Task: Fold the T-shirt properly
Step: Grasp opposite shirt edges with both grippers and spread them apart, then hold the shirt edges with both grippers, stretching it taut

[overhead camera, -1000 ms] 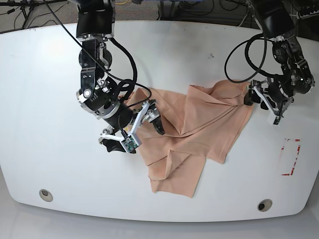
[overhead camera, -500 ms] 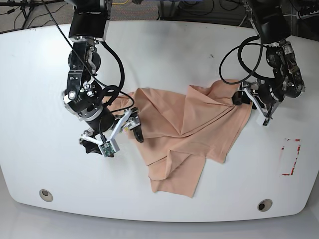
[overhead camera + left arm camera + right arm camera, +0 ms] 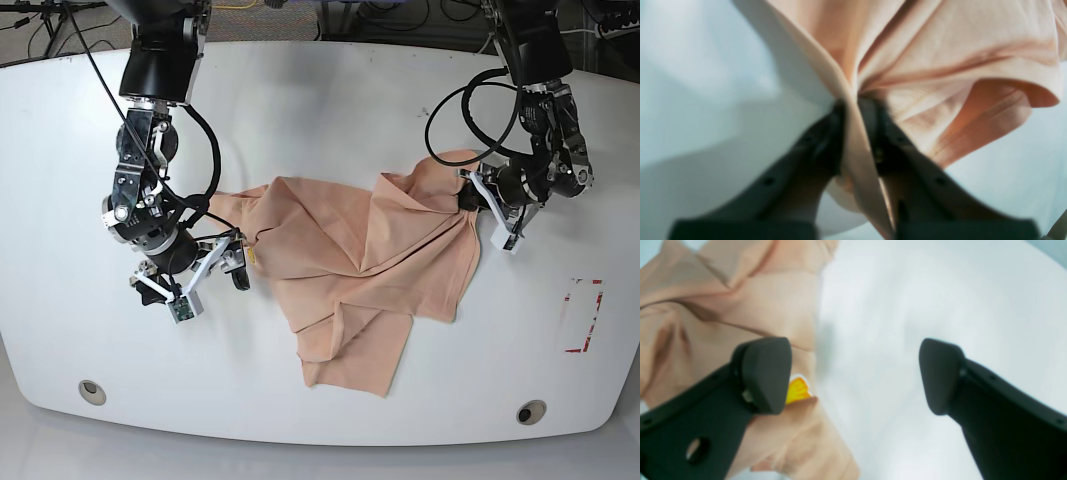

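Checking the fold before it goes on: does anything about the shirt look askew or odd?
Yes. The T-shirt lies crumpled and skewed on the table, with overlapping creases and one corner trailing toward the front edge. The left gripper pinches a bunched edge; the right gripper is open beside it.

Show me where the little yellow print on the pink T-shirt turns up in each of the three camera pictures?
Base view: a tiny yellow print at the T-shirt's left edge, beside the right claw.
Right wrist view: the print sits left of centre, peeking from behind the open claw's left finger.
Left wrist view: not in it; only cloth pinched in the left claw.
Shared landmark: the white table.
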